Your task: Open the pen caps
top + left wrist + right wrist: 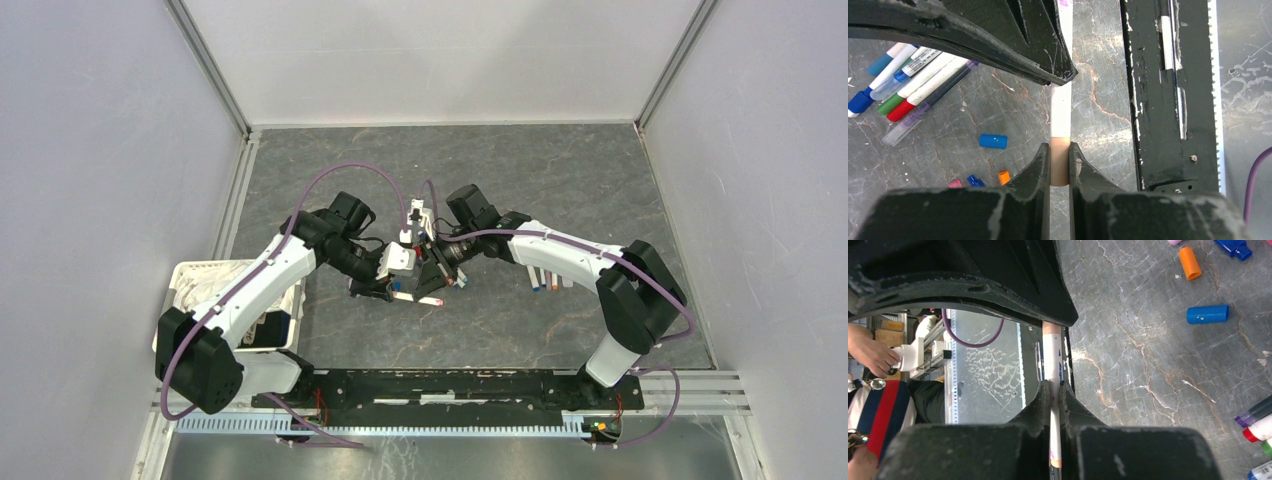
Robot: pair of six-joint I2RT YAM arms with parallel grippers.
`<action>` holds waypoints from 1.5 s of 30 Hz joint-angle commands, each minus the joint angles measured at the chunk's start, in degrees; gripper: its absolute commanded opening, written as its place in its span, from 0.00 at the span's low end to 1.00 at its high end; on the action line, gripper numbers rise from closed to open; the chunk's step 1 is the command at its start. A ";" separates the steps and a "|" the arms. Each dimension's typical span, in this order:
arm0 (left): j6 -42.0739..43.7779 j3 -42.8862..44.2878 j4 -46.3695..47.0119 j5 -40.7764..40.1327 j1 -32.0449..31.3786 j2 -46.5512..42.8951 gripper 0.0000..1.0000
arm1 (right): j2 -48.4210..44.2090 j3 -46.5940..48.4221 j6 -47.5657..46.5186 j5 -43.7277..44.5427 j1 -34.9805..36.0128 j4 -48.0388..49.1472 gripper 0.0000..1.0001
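Fingers of the left gripper (1060,156) are clamped on the stubby peach-coloured plastic cap (1060,167) of a slim white-barrelled marker pen (1060,112), held over the grey marble-patterned table (1098,75). The right gripper (1054,390) is at the same pen's barrel from the opposite end, its jaws starting to open. The cap sits flush against the barrel, not yet off. From above, both grippers meet near the middle of the table with the pen spanning between them. Loose caps lie on the surface apart from the held pen: a blue cylindrical cap (993,141), a small orange cap (1004,177), a dark blue cap (974,180) and a pink cap (955,184). A cluster of other marker pens (908,80) lies side by side nearby.
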 commanded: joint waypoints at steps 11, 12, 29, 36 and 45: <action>0.69 1.85 -0.92 0.51 -0.98 -0.65 0.02 | 5.33 1.21 6.93 -2.68 2.76 11.03 0.48; 0.63 1.91 -0.96 0.36 -0.98 -0.76 0.02 | 5.94 1.61 7.01 -2.76 2.90 10.96 0.48; 5.16 2.31 -1.09 -13.52 -0.14 -1.15 0.02 | 1.98 -3.33 0.22 0.27 1.56 3.74 0.00; 10.94 4.97 -2.37 -16.80 8.92 0.82 0.02 | -5.25 -11.63 -2.31 5.20 -0.36 1.30 0.00; 7.14 -0.08 5.15 -14.16 12.56 1.87 0.02 | -13.09 -16.61 0.28 16.95 -7.28 1.20 0.00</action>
